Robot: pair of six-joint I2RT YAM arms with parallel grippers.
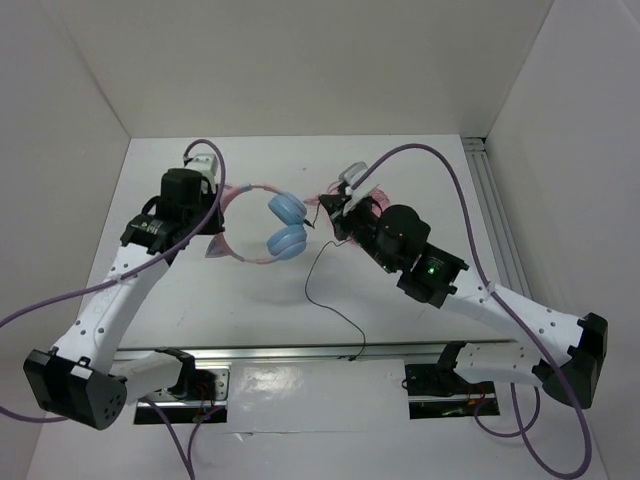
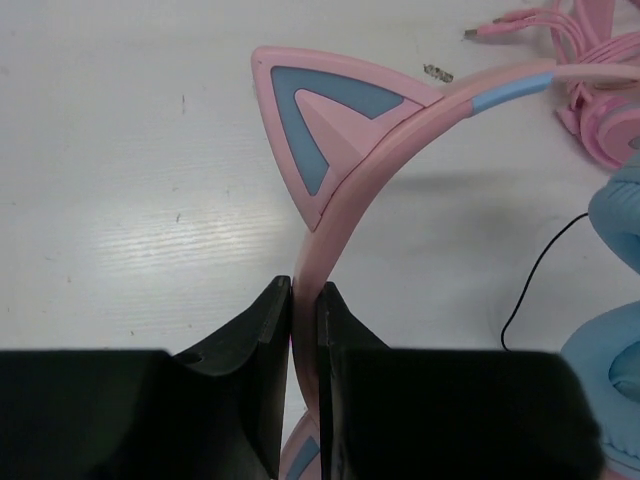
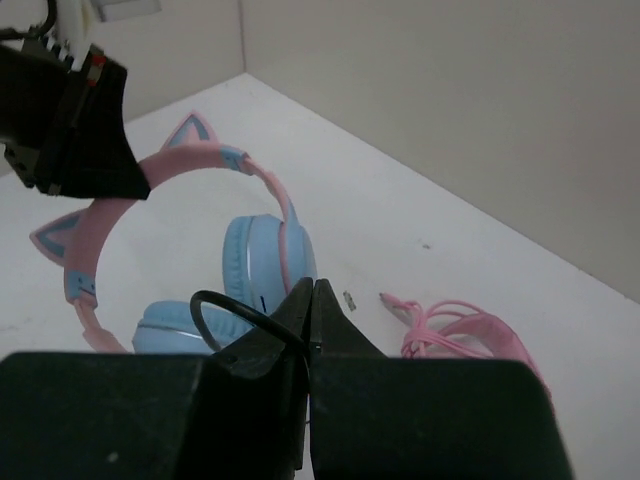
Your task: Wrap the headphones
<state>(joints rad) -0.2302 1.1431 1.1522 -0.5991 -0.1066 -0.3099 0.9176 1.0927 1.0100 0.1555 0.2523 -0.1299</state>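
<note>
The black cable's (image 1: 308, 288) near end is hard to make out where it meets the rail (image 1: 300, 352) at the counter's (image 1: 240, 300) near edge. Farther in, your right claw (image 3: 310, 292) covers the cable's other stretch and is pinched tight on it. The headphones (image 1: 270, 225) hang in the air above mid-counter, headband bowed left, the two blue cups on the right, one nearer and one farther. Your left claw (image 2: 305, 292) is clamped on the headband between its two ears. Beyond, the right arm hides most of the pink headphones (image 2: 600, 130).

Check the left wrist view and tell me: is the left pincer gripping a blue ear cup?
No, the left pincer is shut on the pink headband just below a cat ear.
</note>
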